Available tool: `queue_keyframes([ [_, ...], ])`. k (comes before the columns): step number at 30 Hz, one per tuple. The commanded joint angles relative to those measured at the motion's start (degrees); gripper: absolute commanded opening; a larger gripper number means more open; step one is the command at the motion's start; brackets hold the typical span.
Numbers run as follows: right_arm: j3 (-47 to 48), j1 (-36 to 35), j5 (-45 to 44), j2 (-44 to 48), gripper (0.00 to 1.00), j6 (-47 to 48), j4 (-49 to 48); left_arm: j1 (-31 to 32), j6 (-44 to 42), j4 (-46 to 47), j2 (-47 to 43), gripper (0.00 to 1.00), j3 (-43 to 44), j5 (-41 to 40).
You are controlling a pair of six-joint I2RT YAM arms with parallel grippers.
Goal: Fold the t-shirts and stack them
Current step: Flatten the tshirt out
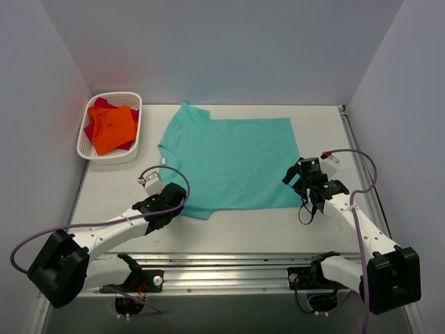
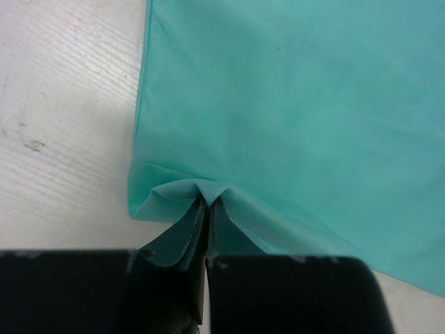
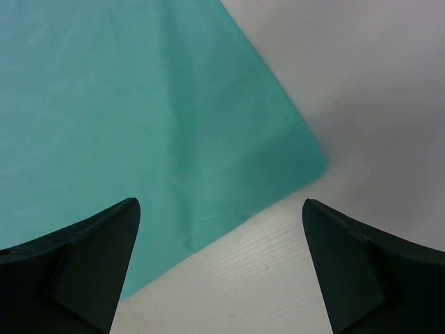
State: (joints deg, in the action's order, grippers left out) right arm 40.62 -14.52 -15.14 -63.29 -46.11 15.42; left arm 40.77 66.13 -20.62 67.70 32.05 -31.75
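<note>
1. The white plastic lattice basket (image 1: 81, 142) at the far left holds the bright orange cloth tee (image 1: 112, 129) on top of the magenta-red cloth tee (image 1: 90, 131). Leave both for later.
2. The left gripper (image 2: 208, 206) is clamped tight on a puckered pinch at the near-left edge of the teal-green cloth tee (image 1: 236, 160). It should not lift alone.
3. The tee lies spread flat on the white table (image 1: 229, 233).
4. The right gripper (image 3: 219, 203) hovers over the near-right hem corner, jaws wide apart and holding nothing. It should pinch that corner, then both arms should raise evenly.
</note>
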Motion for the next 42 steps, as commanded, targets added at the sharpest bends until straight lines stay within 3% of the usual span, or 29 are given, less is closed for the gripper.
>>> queue_keyframes([
  [1, -2.0, 0.5, 0.7, 0.9, 0.98, -4.7, 6.7, -2.0, -4.3, 7.0, 2.2, 0.02, 0.1, 2.7],
  [5, -6.8, 0.4, 7.5, 1.7, 0.94, -7.3, 4.2, -3.1, -5.2, 9.4, 4.9, 0.02, 0.5, 4.6],
  [18, -9.2, 2.0, 2.0, -2.9, 0.95, -7.5, 0.8, -6.4, -6.3, 8.0, 0.1, 0.02, -2.2, 3.5],
  [28, -12.3, 6.3, 8.2, -10.4, 0.86, -4.6, -10.2, -6.8, -6.5, 8.1, 0.4, 0.02, -2.5, 3.5],
  [35, -12.0, 7.0, 7.8, -11.5, 0.54, -3.6, -11.4, -6.9, -6.5, 8.9, 2.7, 0.02, -1.9, 3.6],
  [37, -11.7, 7.0, 7.1, -11.2, 0.50, -3.4, -10.7, -7.0, -6.5, 9.1, 3.1, 0.02, -1.8, 3.7],
  [42, -11.0, 7.0, 5.9, -8.8, 0.18, -3.2, -8.3, -6.9, -6.3, 8.3, 2.8, 0.02, -1.7, 3.4],
])
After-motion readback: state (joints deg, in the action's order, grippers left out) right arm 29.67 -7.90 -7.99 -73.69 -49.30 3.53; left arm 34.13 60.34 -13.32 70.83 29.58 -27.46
